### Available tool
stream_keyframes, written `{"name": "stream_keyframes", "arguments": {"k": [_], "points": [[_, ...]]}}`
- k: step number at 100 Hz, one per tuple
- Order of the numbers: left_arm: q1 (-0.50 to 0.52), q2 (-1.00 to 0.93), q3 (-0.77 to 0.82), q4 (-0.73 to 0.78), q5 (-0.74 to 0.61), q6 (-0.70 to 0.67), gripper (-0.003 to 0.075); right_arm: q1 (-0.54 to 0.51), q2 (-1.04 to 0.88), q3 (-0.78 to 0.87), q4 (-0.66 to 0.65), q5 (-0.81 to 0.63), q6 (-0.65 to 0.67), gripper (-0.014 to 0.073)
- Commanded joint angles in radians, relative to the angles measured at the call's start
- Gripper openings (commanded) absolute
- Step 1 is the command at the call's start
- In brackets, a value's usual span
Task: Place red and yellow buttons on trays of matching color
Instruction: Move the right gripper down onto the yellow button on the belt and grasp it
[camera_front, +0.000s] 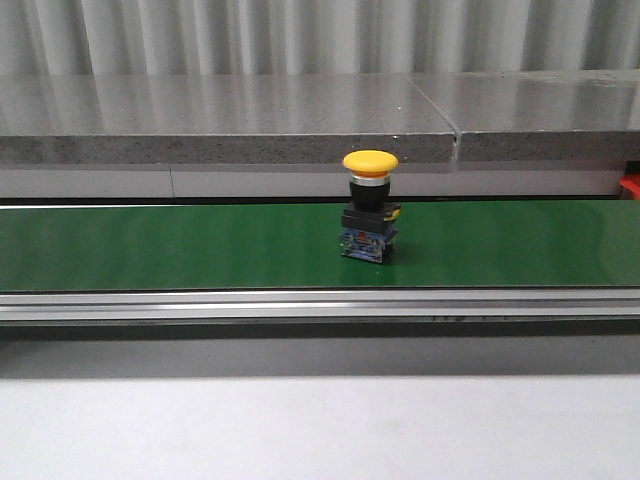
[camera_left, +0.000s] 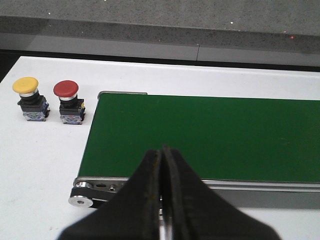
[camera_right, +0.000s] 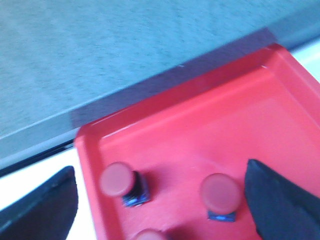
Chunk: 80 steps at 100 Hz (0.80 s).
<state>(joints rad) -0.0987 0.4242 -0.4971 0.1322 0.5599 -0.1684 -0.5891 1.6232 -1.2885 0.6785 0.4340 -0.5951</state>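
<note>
Yellow button (camera_front: 369, 205) upright on belt (camera_front: 180, 245); left gripper (camera_left: 162, 165) closed above belt end.

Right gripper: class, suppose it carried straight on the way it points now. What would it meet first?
Probably the floor of the red tray, between two red buttons. The right gripper is open, with its fingers spread wide. Depth is unclear, so it might touch a button first.

Yellow-capped button (camera_front: 370, 205) on green belt (camera_front: 180, 245); red buttons (camera_right: 121, 183) in red tray (camera_right: 200, 125).

The left end effector (camera_left: 162, 200) has matte black wedge-shaped fingers with scuffed, brownish inner edges; the right end effector's (camera_right: 160, 200) fingers are dark, blurred.
</note>
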Motion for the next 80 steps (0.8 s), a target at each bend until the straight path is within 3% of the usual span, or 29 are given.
{"name": "stream_keyframes", "arguments": {"k": [1, 20, 49, 80], "points": [[-0.007, 0.006, -0.026, 0.000, -0.080, -0.001, -0.0021, 0.057, -0.101, 0.022, 0.010, -0.036, -0.083, 0.0664], [-0.007, 0.006, -0.026, 0.000, -0.080, -0.001, -0.0021, 0.204, -0.208, 0.138, 0.010, 0.043, -0.199, 0.0664], [-0.007, 0.006, -0.026, 0.000, -0.080, -0.001, -0.0021, 0.371, -0.226, 0.206, 0.011, 0.364, -0.378, 0.0664], [-0.007, 0.006, -0.026, 0.000, -0.080, -0.001, -0.0021, 0.567, -0.222, 0.206, 0.000, 0.403, -0.381, 0.0665]]}}
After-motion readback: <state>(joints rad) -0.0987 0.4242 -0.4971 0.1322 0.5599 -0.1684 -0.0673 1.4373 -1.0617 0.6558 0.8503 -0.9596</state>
